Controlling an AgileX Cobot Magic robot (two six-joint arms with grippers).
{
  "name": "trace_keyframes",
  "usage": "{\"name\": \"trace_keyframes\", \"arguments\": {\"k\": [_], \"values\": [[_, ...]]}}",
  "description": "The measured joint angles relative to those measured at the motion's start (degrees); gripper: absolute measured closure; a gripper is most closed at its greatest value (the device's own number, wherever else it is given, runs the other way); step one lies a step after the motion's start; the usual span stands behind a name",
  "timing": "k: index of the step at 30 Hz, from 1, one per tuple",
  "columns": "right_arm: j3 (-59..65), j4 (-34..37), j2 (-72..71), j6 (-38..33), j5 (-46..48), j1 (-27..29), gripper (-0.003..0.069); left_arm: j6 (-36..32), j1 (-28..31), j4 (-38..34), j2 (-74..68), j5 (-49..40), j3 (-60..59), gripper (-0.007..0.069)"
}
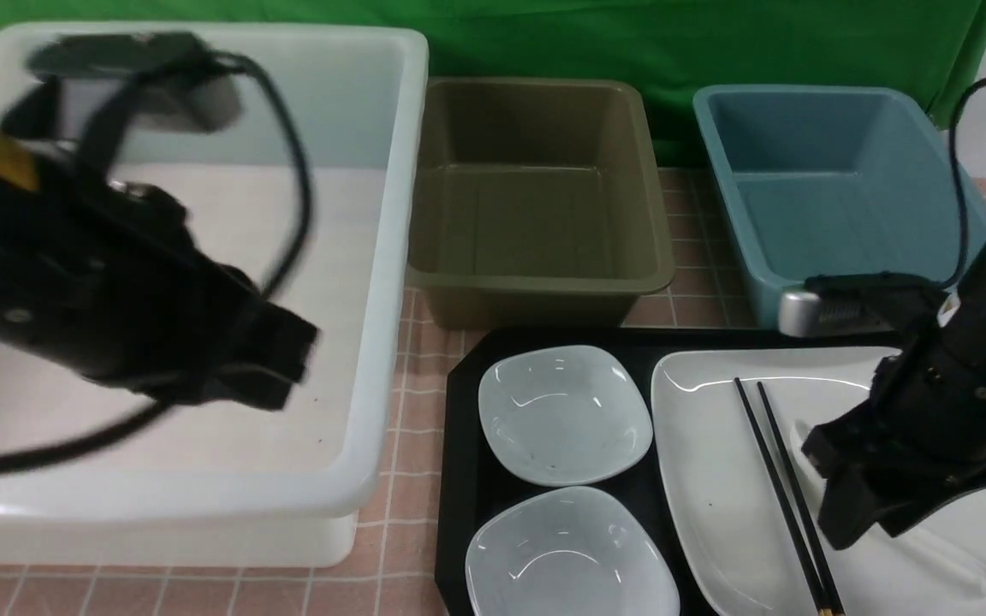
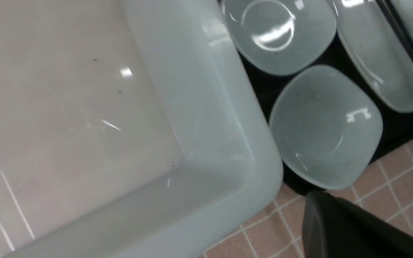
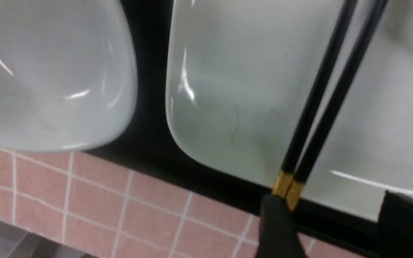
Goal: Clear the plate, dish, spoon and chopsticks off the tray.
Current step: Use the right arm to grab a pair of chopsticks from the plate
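The black tray [image 1: 459, 445] holds two small bluish-white dishes [image 1: 563, 413] [image 1: 570, 556] and the large white plate [image 1: 715, 445]. The black chopsticks [image 1: 780, 488] lie on the plate. The white spoon [image 1: 801, 436] lies on the plate, mostly hidden under my right arm. My right gripper [image 1: 865, 522] is open just above the plate's near edge. In the right wrist view it [image 3: 335, 215] stands at the chopsticks' [image 3: 321, 100] gold ends, one finger overlapping them. My left gripper [image 1: 279, 359] is blurred above the white bin; its wrist view shows one dark finger [image 2: 335, 229].
A big white bin [image 1: 373, 342] stands left of the tray, an olive bin [image 1: 536, 197] behind it and a blue bin [image 1: 827, 188] at the back right. The table has a pink tiled cover [image 1: 416, 385]. The left wrist view shows the bin corner [image 2: 210, 107] and both dishes [image 2: 326, 125].
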State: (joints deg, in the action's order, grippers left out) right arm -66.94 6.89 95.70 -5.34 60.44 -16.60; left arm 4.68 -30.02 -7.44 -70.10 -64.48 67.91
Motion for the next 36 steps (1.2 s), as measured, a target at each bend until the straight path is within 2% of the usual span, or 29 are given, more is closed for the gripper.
{"name": "trace_keyframes", "arguments": {"k": [4, 14, 16, 18, 19, 20, 21, 22, 29, 36], "values": [[0.0, 0.3, 4.9, 2.4, -3.3, -1.0, 0.0180, 3.4, -8.1, 5.6, -6.1, -0.1, 0.3, 0.0637], [0.0, -1.8, 11.9, 4.5, -5.6, -1.0, 0.0180, 4.2, -9.4, 7.4, -8.1, 1.9, 0.4, 0.0637], [0.0, -1.9, 12.7, 4.5, -5.6, -1.0, 0.0196, 4.2, -9.4, 7.4, -8.1, 2.0, 0.4, 0.0636], [0.0, -2.0, 13.4, 4.2, -5.7, -1.0, 0.0272, 4.2, -9.3, 7.4, -8.1, 2.1, 0.4, 0.0634], [0.0, -2.0, 13.5, 3.7, -5.8, -1.1, 0.0362, 4.2, -9.3, 7.4, -8.1, 2.3, 0.4, 0.0632], [0.0, -2.0, 13.5, 3.6, -5.8, -1.2, 0.0400, 4.2, -9.3, 7.4, -8.1, 2.4, 0.4, 0.0630], [0.0, -2.0, 13.5, 3.2, -5.8, -1.3, 0.0477, 4.2, -9.3, 7.4, -8.1, 2.5, 0.4, 0.0629], [0.0, -2.0, 13.5, 2.9, -5.8, -1.3, 0.0496, 4.2, -9.3, 7.4, -8.1, 2.6, 0.4, 0.0629], [-0.3, 1.5, 12.3, -0.4, -5.5, -2.6, 0.0485, 4.2, -9.3, 7.4, -8.1, 4.5, 0.4, 0.0628], [-5.9, 2.1, 4.5, -1.2, -2.6, -3.2, 0.0485, 4.3, -9.3, 9.7, -8.1, 6.7, 0.4, 0.0628]]}}
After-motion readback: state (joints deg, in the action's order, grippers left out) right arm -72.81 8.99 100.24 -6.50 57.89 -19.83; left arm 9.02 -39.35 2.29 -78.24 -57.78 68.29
